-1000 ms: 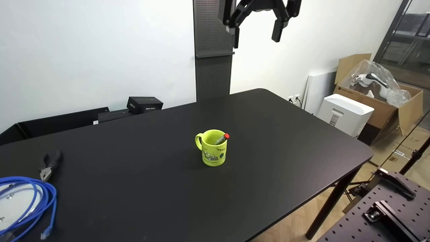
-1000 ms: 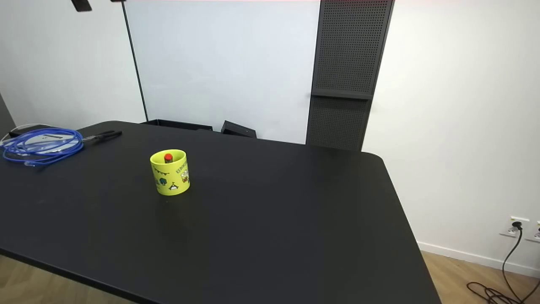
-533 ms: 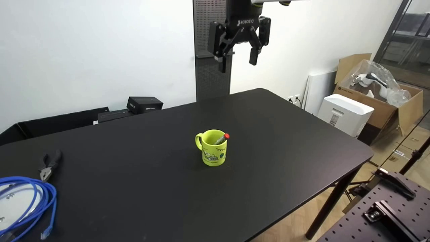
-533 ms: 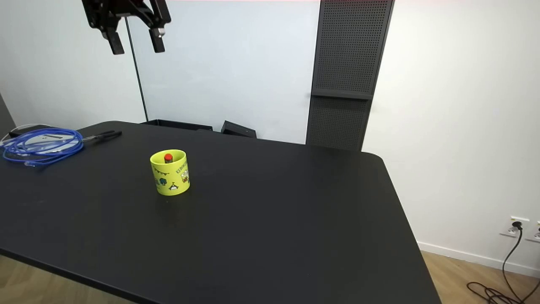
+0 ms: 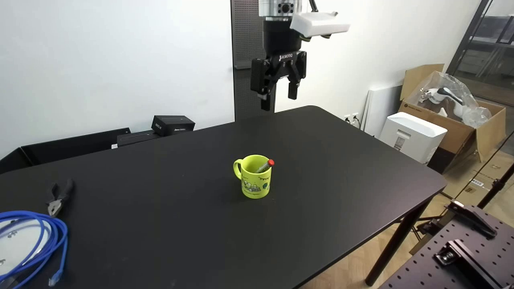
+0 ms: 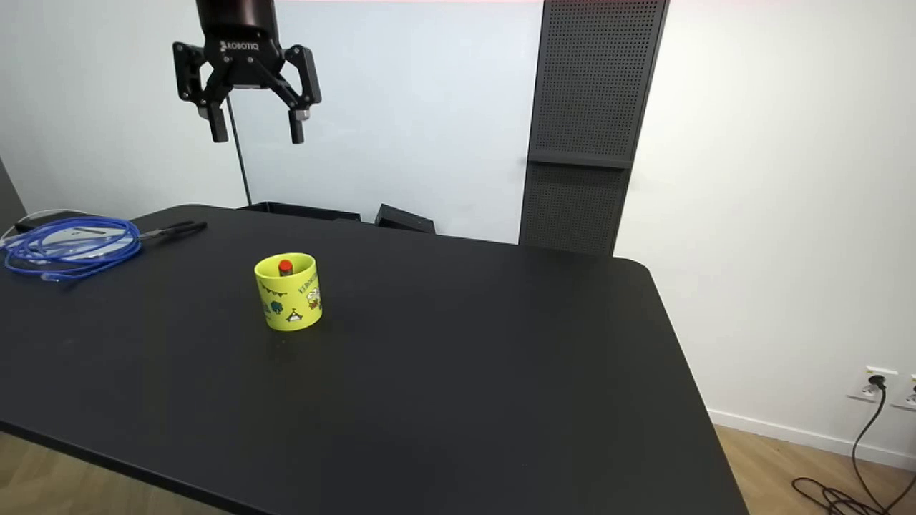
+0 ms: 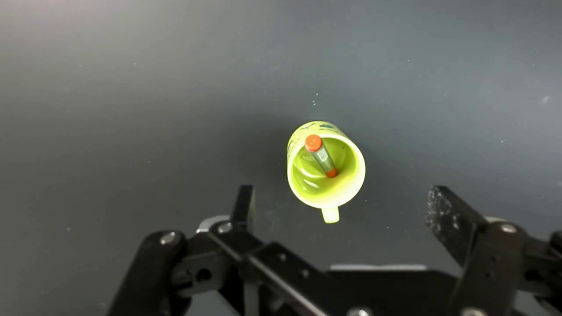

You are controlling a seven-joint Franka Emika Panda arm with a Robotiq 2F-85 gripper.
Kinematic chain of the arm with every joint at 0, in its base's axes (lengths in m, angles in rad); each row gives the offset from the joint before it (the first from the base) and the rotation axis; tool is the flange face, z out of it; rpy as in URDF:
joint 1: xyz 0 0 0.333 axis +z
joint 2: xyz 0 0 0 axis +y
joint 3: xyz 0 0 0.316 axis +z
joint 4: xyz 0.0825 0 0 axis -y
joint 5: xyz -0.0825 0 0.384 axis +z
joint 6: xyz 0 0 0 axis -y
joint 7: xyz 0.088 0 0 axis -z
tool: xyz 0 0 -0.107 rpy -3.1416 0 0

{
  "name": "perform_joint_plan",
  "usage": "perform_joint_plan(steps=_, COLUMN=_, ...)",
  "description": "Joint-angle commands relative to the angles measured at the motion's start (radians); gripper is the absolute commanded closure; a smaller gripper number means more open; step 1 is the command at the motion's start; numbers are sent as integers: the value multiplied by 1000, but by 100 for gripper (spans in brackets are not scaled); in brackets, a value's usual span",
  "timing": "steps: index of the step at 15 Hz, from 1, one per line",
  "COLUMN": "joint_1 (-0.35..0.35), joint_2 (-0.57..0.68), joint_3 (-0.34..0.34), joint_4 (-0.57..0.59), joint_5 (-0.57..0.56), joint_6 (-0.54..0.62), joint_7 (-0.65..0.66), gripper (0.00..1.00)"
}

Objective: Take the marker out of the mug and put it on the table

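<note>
The yellow-green mug (image 5: 255, 186) (image 6: 293, 306) stands upright on the black table (image 5: 168, 228) (image 6: 515, 372) in both exterior views. The marker (image 5: 264, 166) (image 6: 285, 269) leans inside it, its red end just above the rim. In the wrist view I look down into the mug (image 7: 352, 183); the marker (image 7: 323, 159) has a greyish body with orange-red ends and leans away from the handle. My gripper (image 5: 279, 100) (image 6: 258, 136) is open and empty, well above the table and the mug. Its fingers (image 7: 342, 202) are wide apart in the wrist view, with the mug's handle showing between them.
Pliers (image 5: 59, 198) (image 6: 175, 229) and a coil of blue cable (image 5: 44, 237) (image 6: 71, 247) lie at one side of the table. Black boxes (image 5: 173, 125) stand behind the table's far edge. A white box (image 5: 413, 136) and an open cardboard box (image 5: 453, 120) stand on the floor beyond.
My gripper has come down into fuller view in both exterior views, staying open. The mug and the marker have not moved.
</note>
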Motion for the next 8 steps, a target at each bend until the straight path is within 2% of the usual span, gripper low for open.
perform_joint_plan(steps=1, joint_1=21, joint_2=7, joint_3=-17, joint_4=2, joint_5=3, joint_6=-2, joint_7=-1, gripper=0)
perform_joint_plan(steps=4, joint_1=26, joint_2=9, joint_3=-16, joint_4=3, joint_5=4, joint_6=-3, joint_7=-2, gripper=0)
perform_joint_plan(steps=6, joint_1=30, joint_2=-13, joint_3=-3, joint_4=-15, joint_5=-77, joint_6=66, joint_7=63, gripper=0)
perform_joint_plan(steps=8, joint_1=39, joint_2=-8, joint_3=2, joint_4=-40, joint_5=-116, joint_6=169, joint_7=71, gripper=0)
